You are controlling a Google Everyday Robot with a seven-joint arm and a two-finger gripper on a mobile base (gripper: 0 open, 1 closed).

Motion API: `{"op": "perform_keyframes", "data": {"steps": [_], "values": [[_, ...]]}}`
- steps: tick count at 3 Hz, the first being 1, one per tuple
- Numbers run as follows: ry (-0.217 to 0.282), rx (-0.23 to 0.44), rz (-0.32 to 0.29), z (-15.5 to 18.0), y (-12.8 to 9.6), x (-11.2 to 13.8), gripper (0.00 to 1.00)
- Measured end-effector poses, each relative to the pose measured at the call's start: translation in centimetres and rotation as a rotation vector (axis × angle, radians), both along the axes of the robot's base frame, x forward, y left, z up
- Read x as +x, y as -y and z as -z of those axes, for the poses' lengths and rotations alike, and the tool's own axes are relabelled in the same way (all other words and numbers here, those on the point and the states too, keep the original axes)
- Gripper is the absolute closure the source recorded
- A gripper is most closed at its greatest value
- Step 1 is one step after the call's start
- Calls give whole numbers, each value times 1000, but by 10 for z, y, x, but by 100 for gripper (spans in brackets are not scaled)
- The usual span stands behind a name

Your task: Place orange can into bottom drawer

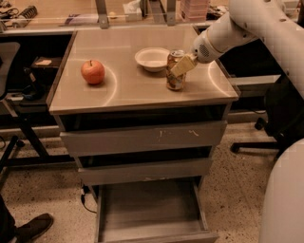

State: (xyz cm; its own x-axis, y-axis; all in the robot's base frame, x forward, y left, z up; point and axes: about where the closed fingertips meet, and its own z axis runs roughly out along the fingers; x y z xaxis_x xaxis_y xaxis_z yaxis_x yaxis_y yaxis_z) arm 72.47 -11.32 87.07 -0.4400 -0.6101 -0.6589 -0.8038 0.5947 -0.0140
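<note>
Gripper (180, 67) clamps orange can (175, 81) standing on cabinet top (123, 90); bottom drawer (147, 209) gapes open below, with the lift and drop yet to come

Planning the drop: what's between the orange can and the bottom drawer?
Camera view: tabletop edge, top drawer, middle drawer. The gripper is at the orange can. The bottom drawer is pulled open.

This looks like an office-style robotics lab: a grey metal drawer cabinet (142, 137) on a speckled floor (47, 190), a wheeled chair base (251, 145) at 3 o'clock, cluttered benches (57, 14) at 12 o'clock, and the gripper (183, 66) at the orange can (175, 81) at 1 o'clock.
</note>
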Motion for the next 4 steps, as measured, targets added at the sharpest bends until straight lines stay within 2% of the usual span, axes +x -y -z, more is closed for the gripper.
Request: {"op": "perform_keyframes", "data": {"steps": [1,2,3,4], "values": [[14,-44,5,-2,5,-17,100],[14,-145,58,-6,25,-60,100],[-30,-211,121,-3,41,-116,100],[-30,-211,121,-3,41,-116,100]]}}
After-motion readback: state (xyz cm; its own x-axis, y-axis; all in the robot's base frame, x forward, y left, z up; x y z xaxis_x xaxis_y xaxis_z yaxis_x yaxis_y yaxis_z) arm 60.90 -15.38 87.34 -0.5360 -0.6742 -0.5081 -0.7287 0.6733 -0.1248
